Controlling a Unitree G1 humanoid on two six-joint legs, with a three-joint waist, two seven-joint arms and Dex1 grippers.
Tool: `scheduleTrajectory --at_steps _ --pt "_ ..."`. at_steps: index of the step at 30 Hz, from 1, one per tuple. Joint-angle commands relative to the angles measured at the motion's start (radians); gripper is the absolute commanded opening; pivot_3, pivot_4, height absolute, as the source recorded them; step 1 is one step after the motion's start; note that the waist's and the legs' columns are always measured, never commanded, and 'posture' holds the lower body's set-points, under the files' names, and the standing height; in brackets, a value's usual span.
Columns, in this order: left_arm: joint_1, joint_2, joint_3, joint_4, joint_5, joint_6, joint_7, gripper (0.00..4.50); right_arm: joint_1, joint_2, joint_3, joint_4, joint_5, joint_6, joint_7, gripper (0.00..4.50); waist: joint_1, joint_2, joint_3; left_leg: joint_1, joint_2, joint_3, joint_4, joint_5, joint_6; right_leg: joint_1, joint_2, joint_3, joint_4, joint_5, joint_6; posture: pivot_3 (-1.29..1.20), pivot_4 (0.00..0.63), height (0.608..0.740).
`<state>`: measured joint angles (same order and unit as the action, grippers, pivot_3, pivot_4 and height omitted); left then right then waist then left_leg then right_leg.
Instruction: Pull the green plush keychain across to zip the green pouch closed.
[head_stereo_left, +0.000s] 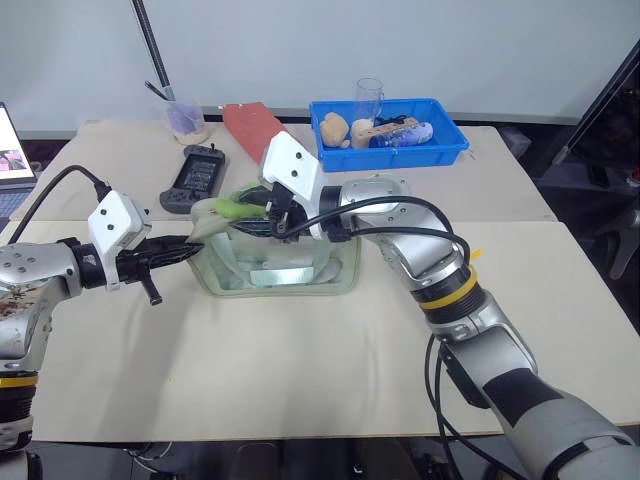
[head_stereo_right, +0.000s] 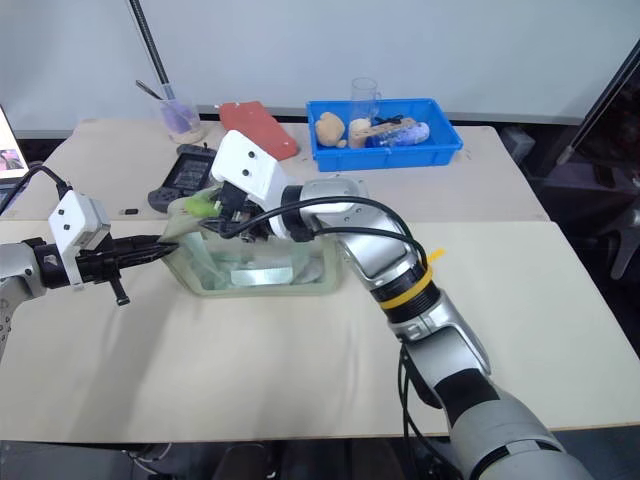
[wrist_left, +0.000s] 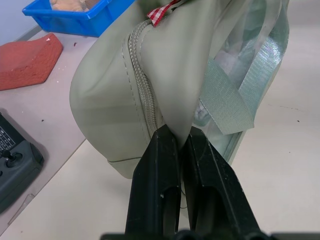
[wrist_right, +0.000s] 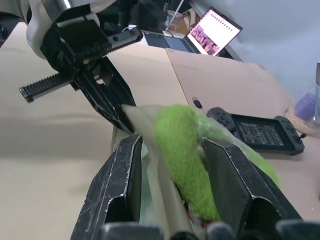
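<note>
The left gripper (wrist_left: 181, 145) pinches the pouch (wrist_left: 120, 95) end fabric tight. The right gripper (wrist_right: 172, 150) stands partly open around the keychain (wrist_right: 182, 150), fingers apart

a beige table (head_stereo_left: 300, 380) carries the green pouch (head_stereo_left: 285, 262) near centre, a blue bin (head_stereo_left: 388, 135) behind it to the right, a black controller (head_stereo_left: 195, 178) and red pad (head_stereo_left: 250, 125) behind it to the left.

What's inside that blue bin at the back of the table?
The blue bin holds a tan lumpy toy, a clear glass and a bluish bottle lying on its side. Whatever lies lower down is hidden by the bin's front wall.
</note>
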<state>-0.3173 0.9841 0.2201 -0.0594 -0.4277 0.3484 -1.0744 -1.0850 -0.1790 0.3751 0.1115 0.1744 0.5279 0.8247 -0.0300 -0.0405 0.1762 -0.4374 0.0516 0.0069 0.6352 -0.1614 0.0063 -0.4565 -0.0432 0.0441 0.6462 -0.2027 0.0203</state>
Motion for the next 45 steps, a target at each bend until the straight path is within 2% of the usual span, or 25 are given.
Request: scheduleTrajectory --at_steps 1,4,7,11,15,21,28,32,35,37,42,45 --pt "-0.003 0.012 -0.015 0.004 0.017 0.009 -0.012 0.0 -0.032 0.009 -0.031 -0.004 -0.007 -0.028 -0.002 1.92 0.0 0.0 0.0 0.0 0.0 0.0 0.0 0.0 0.0 0.0 0.0 0.0 0.0 0.0 0.0 0.0 0.15 0.74" --pt "-0.006 0.016 -0.015 0.008 0.019 0.008 -0.018 0.0 -0.036 0.016 -0.039 -0.005 0.004 -0.017 0.005 0.88 -0.001 0.0 0.0 0.0 0.0 0.0 0.0 0.0 0.0 0.0 0.0 0.0 0.0 0.0 0.0 0.0 0.15 0.74" --pt "-0.011 0.017 -0.016 0.012 0.023 0.006 -0.021 0.0 -0.033 0.011 -0.042 -0.008 0.005 -0.011 0.012 0.04 -0.001 0.0 0.0 0.0 0.0 0.0 0.0 0.0 0.0 0.0 0.0 0.0 0.0 0.0 0.0 0.0 0.15 0.74" --pt "-0.019 0.013 -0.021 0.011 0.025 0.01 -0.021 0.0 -0.029 0.0 -0.057 0.0 0.008 -0.006 0.014 0.04 -0.001 0.0 0.0 0.0 0.0 0.0 0.0 0.0 0.0 0.0 0.0 0.0 0.0 0.0 0.0 0.0 0.15 0.74" --pt "-0.022 0.016 -0.022 0.016 0.026 0.014 -0.024 0.0 -0.055 -0.038 -0.159 -0.033 0.068 0.068 0.002 0.04 0.002 0.0 0.0 0.0 0.0 0.0 0.0 0.0 0.0 0.0 0.0 0.0 0.0 0.0 0.0 0.0 0.15 0.74" --pt "-0.023 0.021 -0.017 0.043 0.042 -0.004 -0.018 0.0 -0.04 -0.199 -0.237 -0.108 0.068 0.153 -0.007 0.04 0.007 0.0 0.0 0.0 0.0 0.0 0.0 0.0 0.0 0.0 0.0 0.0 0.0 0.0 0.0 0.0 0.15 0.74" --pt "-0.04 0.024 -0.03 0.081 0.057 -0.024 -0.023 0.0 0.099 -0.393 -0.325 -0.203 0.061 0.256 -0.064 0.04 0.012 0.0 0.0 0.0 0.0 0.0 0.0 0.0 0.0 0.0 0.0 0.0 0.0 -0.001 0.0 0.0 0.15 0.74" --pt "-0.07 0.027 -0.045 0.111 0.069 -0.038 -0.037 0.0 0.227 -0.454 -0.381 -0.221 0.038 0.269 -0.144 0.04 0.01 0.0 0.0 0.0 0.0 0.001 0.0 0.0 0.0 0.0 0.0 0.0 0.0 -0.001 0.001 0.0 0.15 0.74" --pt "-0.088 0.025 -0.058 0.127 0.076 -0.046 -0.046 0.0 0.326 -0.433 -0.404 -0.214 0.04 0.245 -0.201 0.04 0.008 0.0 0.0 0.0 0.0 0.001 0.0 0.0 0.0 0.0 0.0 0.001 0.0 -0.002 0.001 0.0 0.15 0.74" --pt "-0.102 0.017 -0.073 0.136 0.083 -0.053 -0.05 0.0 0.427 -0.395 -0.359 -0.213 0.037 0.197 -0.206 0.04 0.011 -0.001 -0.001 0.0 0.0 0.001 0.0 0.0 0.0 0.0 0.0 0.001 0.0 -0.002 0.002 0.0 0.15 0.74" --pt "-0.143 -0.001 -0.106 0.163 0.093 -0.067 -0.055 0.0 0.544 -0.194 -0.309 -0.174 0.06 0.154 -0.287 0.04 0.005 -0.001 -0.002 0.002 0.0 0.001 0.0 0.0 0.0 0.001 0.0 0.002 0.0 -0.003 0.004 0.0 0.15 0.74" --pt "-0.154 -0.008 -0.112 0.171 0.099 -0.073 -0.058 0.0 0.562 -0.134 -0.28 -0.146 0.047 0.134 -0.304 0.04 0.003 -0.001 -0.002 0.003 0.0 0.001 0.0 0.0 0.0 0.001 0.001 0.002 0.001 -0.003 0.004 0.0 0.15 0.74"
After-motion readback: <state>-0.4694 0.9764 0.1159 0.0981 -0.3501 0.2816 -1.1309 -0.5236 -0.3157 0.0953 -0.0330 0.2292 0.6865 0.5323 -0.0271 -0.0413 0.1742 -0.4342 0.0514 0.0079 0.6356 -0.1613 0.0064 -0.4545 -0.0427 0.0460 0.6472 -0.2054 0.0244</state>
